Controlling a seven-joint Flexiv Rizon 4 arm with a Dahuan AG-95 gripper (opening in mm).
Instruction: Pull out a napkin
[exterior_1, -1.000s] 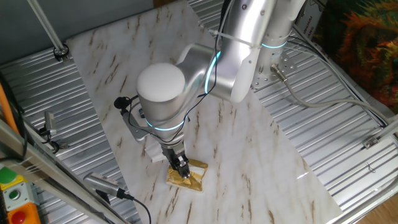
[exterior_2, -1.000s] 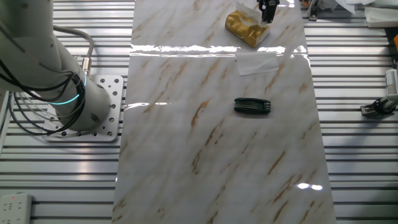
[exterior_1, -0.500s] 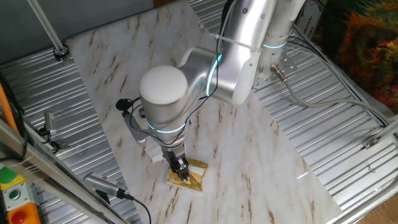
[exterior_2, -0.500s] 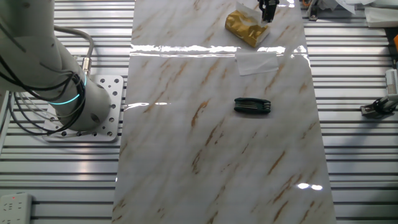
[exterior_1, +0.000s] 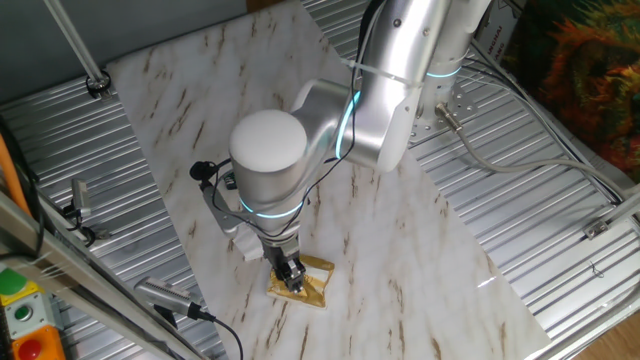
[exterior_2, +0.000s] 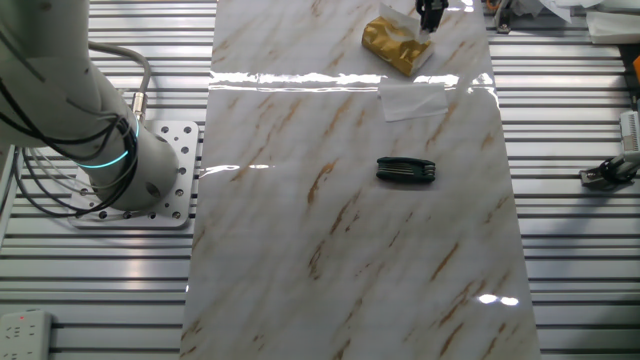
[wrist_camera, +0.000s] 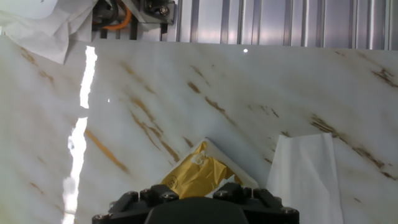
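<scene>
The shiny gold foil packet (exterior_1: 303, 281) lies near the marble board's front edge; it also shows in the other fixed view (exterior_2: 393, 44) and the hand view (wrist_camera: 194, 175). A creased white napkin (exterior_2: 414, 100) lies flat on the board beside the packet, in the hand view at lower right (wrist_camera: 305, 177). In one fixed view it is partly hidden behind the arm (exterior_1: 246, 244). My gripper (exterior_1: 291, 272) points down at the packet's edge on the napkin's side, just above it or touching it (exterior_2: 432, 14). Its fingers look close together, but their state is unclear. The hand's black body (wrist_camera: 196, 210) hides the fingertips.
A black folded tool (exterior_2: 405, 170) lies mid-board. The marble board (exterior_2: 330, 260) rests on ribbed metal tabletop (exterior_2: 570, 120). Crumpled white paper (wrist_camera: 37, 28) and a fixture sit beyond the board's edge. A metal clamp (exterior_1: 165, 298) with a cable sits off the board, away from the packet.
The arm has shifted slightly right and down, bringing the gripper a little lower over the gold packet. The packet and napkin have not moved.
</scene>
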